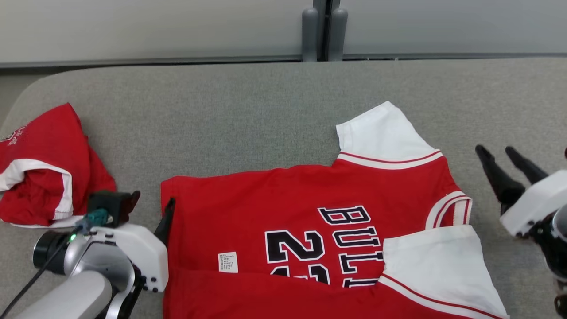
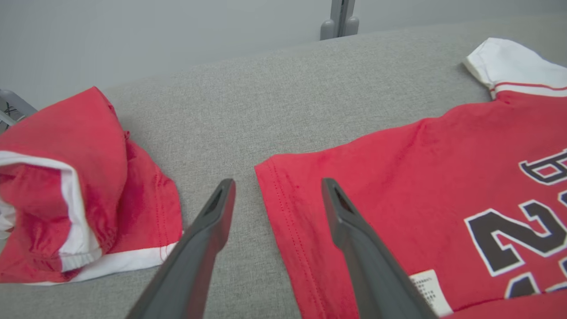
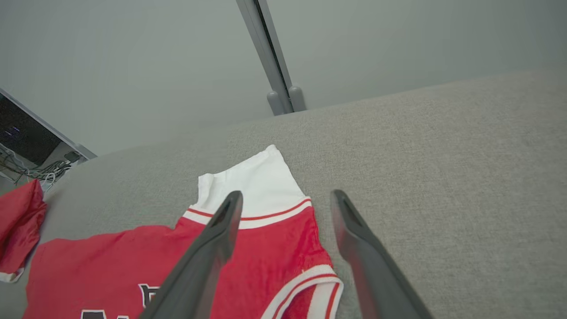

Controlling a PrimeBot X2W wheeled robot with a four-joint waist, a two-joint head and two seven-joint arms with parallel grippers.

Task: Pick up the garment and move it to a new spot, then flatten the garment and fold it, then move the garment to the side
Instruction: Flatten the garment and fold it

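Note:
The garment (image 1: 310, 212) is a red jersey with white sleeves and dark lettering, spread on the grey table (image 1: 248, 115). Its near edge is folded over the number, and one white sleeve (image 1: 434, 257) lies across the chest. My left gripper (image 1: 150, 204) stands open at the jersey's left hem. In the left wrist view the left gripper (image 2: 278, 184) straddles the hem corner of the garment (image 2: 421, 177), holding nothing. My right gripper (image 1: 496, 151) is open off the jersey's right side. In the right wrist view the right gripper (image 3: 287, 195) hovers above the collar end of the garment (image 3: 266, 248).
A second red garment with white trim (image 1: 44, 168) lies crumpled at the table's left end, close to my left arm; the wrist views show this crumpled red garment (image 2: 66, 186) (image 3: 17, 221) too. A grey wall with a vertical post (image 1: 319, 26) stands behind the table.

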